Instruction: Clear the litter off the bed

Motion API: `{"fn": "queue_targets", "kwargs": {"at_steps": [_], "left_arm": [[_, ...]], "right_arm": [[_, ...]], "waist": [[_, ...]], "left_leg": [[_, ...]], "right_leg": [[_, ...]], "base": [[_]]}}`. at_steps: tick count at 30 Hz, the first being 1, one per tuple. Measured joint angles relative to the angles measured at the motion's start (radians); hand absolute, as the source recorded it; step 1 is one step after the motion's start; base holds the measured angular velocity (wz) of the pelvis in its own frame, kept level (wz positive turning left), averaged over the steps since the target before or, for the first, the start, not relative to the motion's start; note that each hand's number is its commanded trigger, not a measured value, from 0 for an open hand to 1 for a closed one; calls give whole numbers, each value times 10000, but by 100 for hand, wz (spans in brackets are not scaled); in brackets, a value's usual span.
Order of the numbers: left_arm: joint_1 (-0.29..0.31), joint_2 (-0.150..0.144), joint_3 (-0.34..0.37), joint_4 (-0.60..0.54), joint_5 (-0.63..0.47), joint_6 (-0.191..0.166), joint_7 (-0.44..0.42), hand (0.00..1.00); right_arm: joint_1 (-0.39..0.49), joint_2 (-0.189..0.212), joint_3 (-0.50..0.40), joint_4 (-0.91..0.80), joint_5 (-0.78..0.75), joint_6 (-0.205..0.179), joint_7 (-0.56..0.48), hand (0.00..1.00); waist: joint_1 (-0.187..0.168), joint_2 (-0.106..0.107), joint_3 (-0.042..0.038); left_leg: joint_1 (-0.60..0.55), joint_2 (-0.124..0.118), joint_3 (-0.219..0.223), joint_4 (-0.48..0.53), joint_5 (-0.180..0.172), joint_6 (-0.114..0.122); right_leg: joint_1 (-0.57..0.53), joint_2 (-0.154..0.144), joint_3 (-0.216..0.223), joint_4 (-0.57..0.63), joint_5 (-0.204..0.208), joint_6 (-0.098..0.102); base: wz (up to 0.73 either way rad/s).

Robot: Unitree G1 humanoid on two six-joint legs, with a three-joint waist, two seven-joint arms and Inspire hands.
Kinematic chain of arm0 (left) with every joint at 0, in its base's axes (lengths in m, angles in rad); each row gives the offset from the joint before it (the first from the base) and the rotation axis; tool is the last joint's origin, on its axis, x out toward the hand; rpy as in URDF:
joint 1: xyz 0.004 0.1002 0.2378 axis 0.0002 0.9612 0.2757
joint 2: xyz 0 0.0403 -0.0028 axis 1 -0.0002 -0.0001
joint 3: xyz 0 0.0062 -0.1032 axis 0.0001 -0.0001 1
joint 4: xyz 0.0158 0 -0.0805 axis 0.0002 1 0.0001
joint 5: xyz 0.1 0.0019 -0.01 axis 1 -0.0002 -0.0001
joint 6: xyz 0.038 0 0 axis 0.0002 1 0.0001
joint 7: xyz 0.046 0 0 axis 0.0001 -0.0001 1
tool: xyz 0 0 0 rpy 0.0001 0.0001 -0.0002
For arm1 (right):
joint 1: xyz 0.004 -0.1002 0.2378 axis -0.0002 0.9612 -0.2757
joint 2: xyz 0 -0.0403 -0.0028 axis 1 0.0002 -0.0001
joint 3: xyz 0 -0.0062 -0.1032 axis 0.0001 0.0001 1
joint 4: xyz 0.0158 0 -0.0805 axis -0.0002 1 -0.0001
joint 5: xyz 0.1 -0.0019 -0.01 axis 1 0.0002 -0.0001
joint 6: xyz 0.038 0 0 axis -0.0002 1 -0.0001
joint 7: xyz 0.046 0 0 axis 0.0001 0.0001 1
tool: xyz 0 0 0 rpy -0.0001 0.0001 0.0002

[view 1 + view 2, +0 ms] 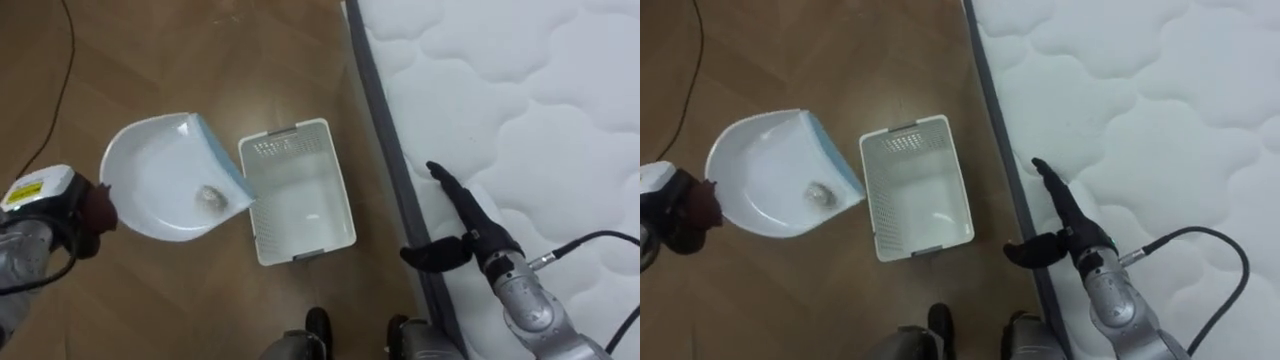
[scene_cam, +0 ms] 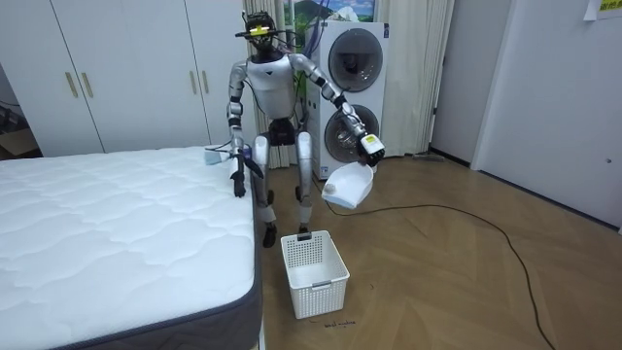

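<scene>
My left hand (image 1: 88,208) is shut on the handle of a white dustpan (image 1: 160,175) with a blue lip, held above the wooden floor beside the bed. A small grey crumpled bit of rubbish (image 1: 210,197) lies in the pan near that lip. The lip hangs over the left rim of a white slatted basket (image 1: 285,133) standing on the floor. My right hand (image 1: 465,225) is open, fingers straight, hovering over the edge of the white quilted mattress (image 1: 520,120). In the room view I stand at the bed's corner, dustpan (image 2: 348,187) held out over the basket (image 2: 313,262).
The bed's grey side (image 1: 390,150) runs close along the basket's right. Stacked washing machines (image 2: 350,78) and white wardrobes (image 2: 126,68) stand behind me. A small pale blue thing (image 2: 212,155) lies at the bed's far corner. Open wooden floor (image 2: 466,272) lies to the room view's right.
</scene>
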Motion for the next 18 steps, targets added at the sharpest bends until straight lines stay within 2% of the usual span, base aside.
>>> {"fn": "queue_targets", "kwargs": {"at_steps": [3,8,11,18], "left_arm": [[-105,13,-7,261,1,287,-195,100],[-150,42,-252,399,-1,430,-369,100],[-163,198,-588,392,206,458,-587,100],[-314,356,-805,406,450,529,-820,100]], "right_arm": [[-47,1,56,-2,0,139,-95,0],[-29,-3,250,-119,10,212,-325,0],[-7,-2,276,-326,10,395,-370,0],[123,-12,445,-502,47,403,-487,0]], "waist": [[9,64,10],[-24,132,40],[-67,139,44],[-188,134,41]], "left_leg": [[1,0,-4,-18,1,1],[-4,-14,-10,-52,7,4],[-31,-33,-1,-87,7,5],[-51,-3,164,-164,12,19]], "right_leg": [[0,0,-7,2,0,0],[-2,-15,-25,-16,-16,4],[-48,-30,-31,-20,-29,11],[-59,-123,-190,-34,-87,1]], "base": [[0],[0],[0],[2]]}}
